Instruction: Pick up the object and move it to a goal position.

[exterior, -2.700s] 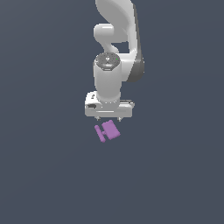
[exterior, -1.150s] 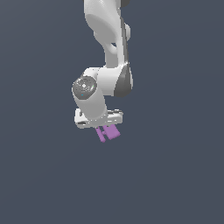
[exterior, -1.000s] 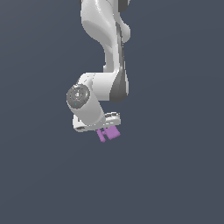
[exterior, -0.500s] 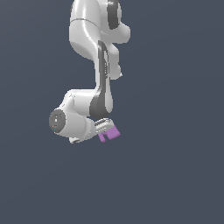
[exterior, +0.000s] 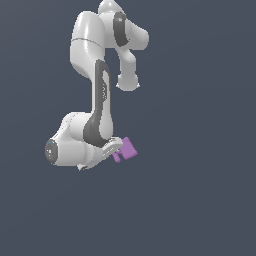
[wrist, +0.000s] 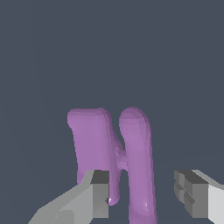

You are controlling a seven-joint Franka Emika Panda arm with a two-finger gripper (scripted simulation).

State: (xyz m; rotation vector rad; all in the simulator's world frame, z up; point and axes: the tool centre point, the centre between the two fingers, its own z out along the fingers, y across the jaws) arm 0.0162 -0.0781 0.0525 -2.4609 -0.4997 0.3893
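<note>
The object (exterior: 128, 148) is a small purple piece, a square block joined by a short neck to a thin crossbar. In the exterior view it lies at the tip of my gripper (exterior: 115, 151), on the exterior view's right of the hand. In the wrist view the object (wrist: 92, 140) stands just beyond the fingertips, its crossbar (wrist: 138, 153) inside the gap. My gripper (wrist: 142, 186) is open. The left finger (wrist: 99, 192) overlaps the block's edge. The right finger (wrist: 190, 192) stands clear of the crossbar. I cannot tell whether the object rests on a surface.
The white arm (exterior: 95, 85) folds steeply down from the top of the exterior view, with the wrist (exterior: 70, 147) tilted toward the exterior view's left. A plain dark grey background fills both views.
The arm has folded and the wrist has swung toward the exterior view's left, tilting the hand sideways. The purple object has stayed at nearly the same spot at the fingertips.
</note>
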